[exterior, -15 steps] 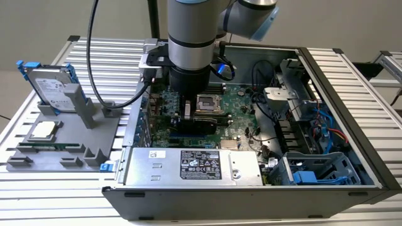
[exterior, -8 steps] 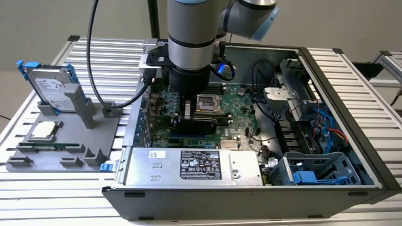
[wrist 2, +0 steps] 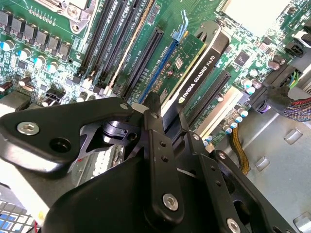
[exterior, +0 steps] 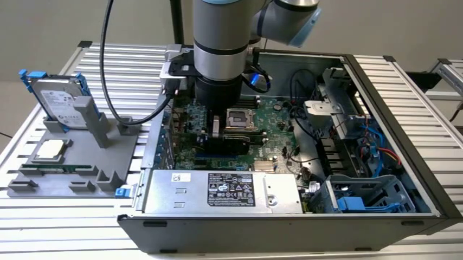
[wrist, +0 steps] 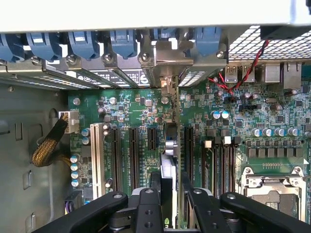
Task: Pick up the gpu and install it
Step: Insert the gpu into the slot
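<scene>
**GPU held edge-on over the motherboard slots**

Exterior view: the arm reaches straight down into the open case, which lies on its side on a slatted table. The gripper hangs just above the green motherboard, near the CPU socket. A dark card, the gpu, sits between the fingers, low over the board. The power supply lies at the near side of the case, and a drive cage with blue parts stands at the exterior view's right. Outside the case, at the exterior view's left, a grey fixture carries a hard drive with blue rails, standing upright, and a CPU lying flat.

Second wrist view: the gpu stands on edge, black cooler face showing and green board beside it, running along the blue expansion slot. The fingers are closed down onto the card's near end. Whether the card's lower edge is seated in a slot or merely just above it cannot be told.

First wrist view: the gpu appears edge-on, clamped between the gripper fingers, in line with the row of black slots and pointing toward the rear bracket openings of the case.
</scene>
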`<state>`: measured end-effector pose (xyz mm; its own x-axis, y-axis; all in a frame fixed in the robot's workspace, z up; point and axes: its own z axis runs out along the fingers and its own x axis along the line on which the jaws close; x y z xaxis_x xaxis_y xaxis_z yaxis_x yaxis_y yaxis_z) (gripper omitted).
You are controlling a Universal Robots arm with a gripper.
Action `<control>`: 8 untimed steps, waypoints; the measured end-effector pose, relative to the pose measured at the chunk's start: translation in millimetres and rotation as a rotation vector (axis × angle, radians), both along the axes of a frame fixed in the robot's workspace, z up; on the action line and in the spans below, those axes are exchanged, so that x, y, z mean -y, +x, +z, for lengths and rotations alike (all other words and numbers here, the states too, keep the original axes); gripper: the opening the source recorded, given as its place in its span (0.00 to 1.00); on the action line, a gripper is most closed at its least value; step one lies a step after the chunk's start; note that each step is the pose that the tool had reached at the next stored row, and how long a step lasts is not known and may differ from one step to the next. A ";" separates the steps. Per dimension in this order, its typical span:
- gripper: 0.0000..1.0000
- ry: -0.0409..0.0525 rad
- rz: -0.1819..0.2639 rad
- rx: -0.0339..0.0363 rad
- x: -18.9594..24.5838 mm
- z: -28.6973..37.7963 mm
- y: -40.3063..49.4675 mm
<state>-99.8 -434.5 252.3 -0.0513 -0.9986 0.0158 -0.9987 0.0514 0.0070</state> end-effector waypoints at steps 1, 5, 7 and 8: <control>0.00 -0.0001 0.000 0.0000 0.0 0.0 0.0; 0.00 0.0000 0.000 0.0000 0.0 -0.2 0.0; 0.00 0.0000 0.000 0.0000 0.0 -0.2 0.0; 0.00 0.0000 0.000 0.0000 0.0 -0.2 0.0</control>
